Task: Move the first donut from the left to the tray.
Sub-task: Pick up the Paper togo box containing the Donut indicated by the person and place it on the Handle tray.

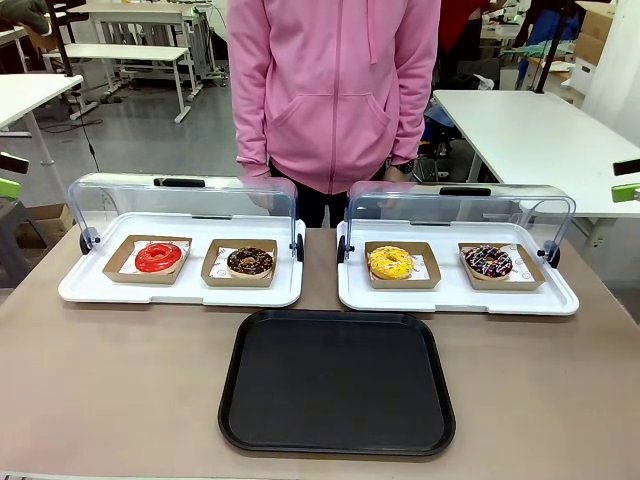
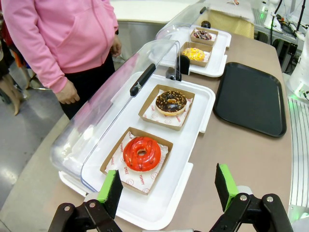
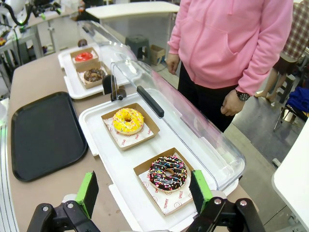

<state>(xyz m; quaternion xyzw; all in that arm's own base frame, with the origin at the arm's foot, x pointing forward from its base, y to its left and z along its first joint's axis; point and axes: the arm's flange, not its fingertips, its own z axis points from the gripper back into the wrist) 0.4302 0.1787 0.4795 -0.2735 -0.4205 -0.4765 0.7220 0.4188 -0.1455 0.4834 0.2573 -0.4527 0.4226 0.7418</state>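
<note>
1. The donut, a glossy red ring in a brown cardboard holder, sits at the left end of the left display tray, beside a chocolate donut.
2. The clear curved lid stands raised behind both.
3. The tray, flat black plastic with rounded corners, lies just in front.
4. Left gripper and right gripper: green pads wide apart, holding nothing.

Red donut, black tray, pink-hooded person, green-padded claws.
</note>
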